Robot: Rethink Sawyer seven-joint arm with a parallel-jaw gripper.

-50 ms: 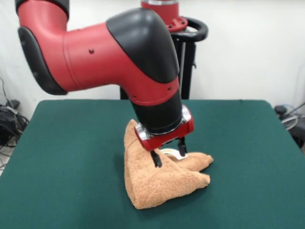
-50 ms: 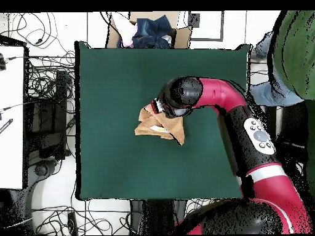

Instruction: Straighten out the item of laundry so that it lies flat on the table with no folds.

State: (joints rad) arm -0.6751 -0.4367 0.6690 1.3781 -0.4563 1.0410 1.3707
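The item of laundry [image 1: 157, 179], an orange-tan terry towel, lies bunched in a folded, roughly triangular heap near the middle of the green table [image 1: 248, 143]. My gripper [image 1: 169, 153] points down onto the heap's top. Its two black fingers [image 1: 156, 159] stand apart, their tips in the air above the cloth. In the overhead view the towel [image 2: 154, 129] pokes out from under the arm's black wrist, which hides the gripper, and green table [image 2: 111, 80] lies all around it.
The red arm [image 2: 246, 123] reaches in across the table's right side in the overhead view. A person in green [image 2: 295, 49] stands past the top right corner. A box of clothes [image 2: 147, 31] sits beyond the top edge, and cables lie on the floor at the left.
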